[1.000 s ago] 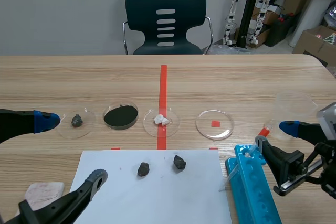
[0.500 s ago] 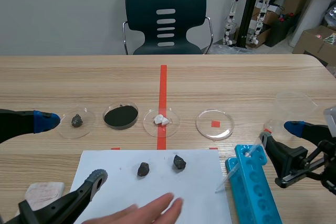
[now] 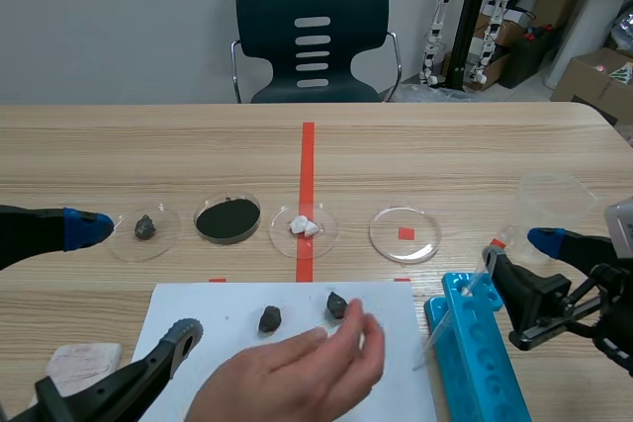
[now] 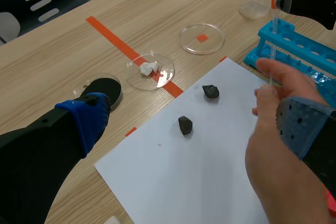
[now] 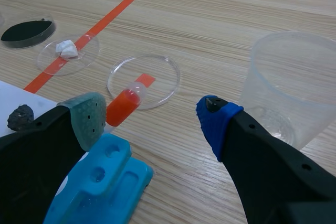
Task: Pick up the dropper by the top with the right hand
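The dropper (image 3: 465, 295) is a clear tube with an orange-red bulb. It leans on the far end of the blue tube rack (image 3: 480, 358), its tip down over the white paper (image 3: 218, 328). My right gripper (image 3: 516, 251) is open around the bulb. In the right wrist view the bulb (image 5: 122, 107) lies between the fingers of my right gripper (image 5: 152, 114), close to the grey-green pad (image 5: 85, 115); the blue pad (image 5: 216, 116) stands well apart. My left gripper (image 3: 138, 279) is open over the table's left side, holding nothing. A person's hand (image 3: 297, 373) hovers over the paper near the dropper's tip.
Several petri dishes stand in a row: one with a dark stone (image 3: 146, 227), one with black powder (image 3: 228, 218), one with white bits (image 3: 304, 226), one bare (image 3: 405, 233). A clear cup (image 3: 550, 207) stands behind my right gripper. Two dark stones (image 3: 269, 319) lie on the paper.
A person's hand has come in from the near edge and moved across the paper toward the dropper's tip. My right gripper has shifted slightly around the bulb. The left arm is still.
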